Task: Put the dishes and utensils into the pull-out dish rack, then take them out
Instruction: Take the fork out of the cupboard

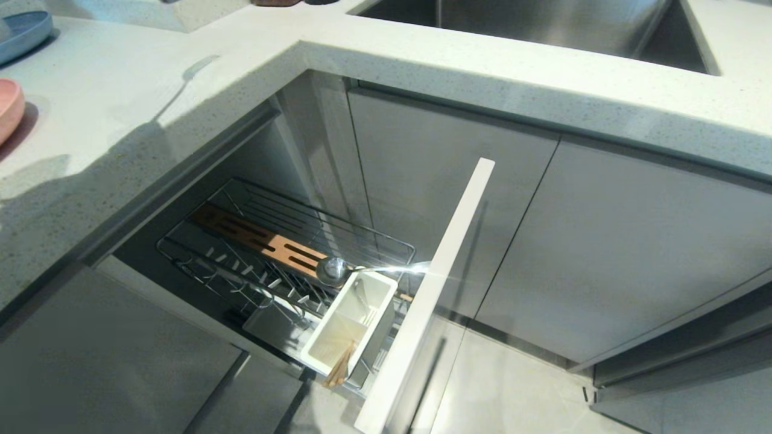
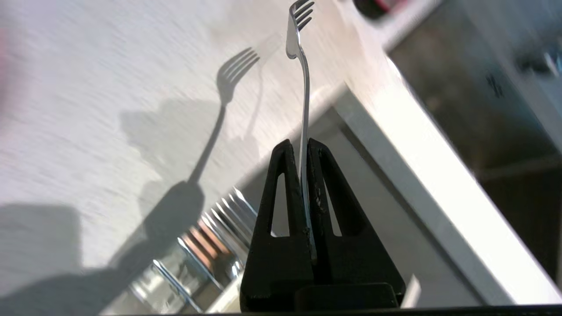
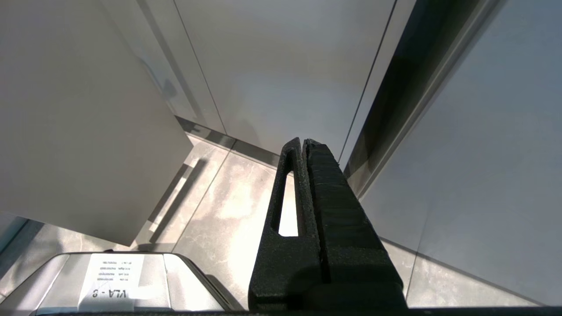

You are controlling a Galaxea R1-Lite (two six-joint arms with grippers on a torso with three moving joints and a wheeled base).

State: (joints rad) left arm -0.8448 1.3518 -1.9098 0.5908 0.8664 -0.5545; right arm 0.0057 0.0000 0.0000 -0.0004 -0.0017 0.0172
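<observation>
In the left wrist view my left gripper (image 2: 300, 142) is shut on the handle of the silver fork (image 2: 303, 87). The fork sticks out past the fingertips, tines away from the wrist, over the pale countertop (image 2: 109, 109) near its edge, and casts a shadow there. The pull-out dish rack (image 1: 283, 253) stands open below the counter. It holds a wooden board (image 1: 259, 241) and a white caddy (image 1: 353, 319) with the chopsticks (image 1: 341, 364) in it. A pink dish (image 1: 9, 108) shows only its edge at the counter's far left. My right gripper (image 3: 303, 141) hangs shut and empty above the floor. Neither arm appears in the head view.
The white drawer front (image 1: 434, 289) juts out beside the rack. A blue plate (image 1: 21, 33) lies at the counter's back left and a steel sink (image 1: 543, 24) at the back right. Grey cabinet doors (image 1: 603, 241) close off the right side.
</observation>
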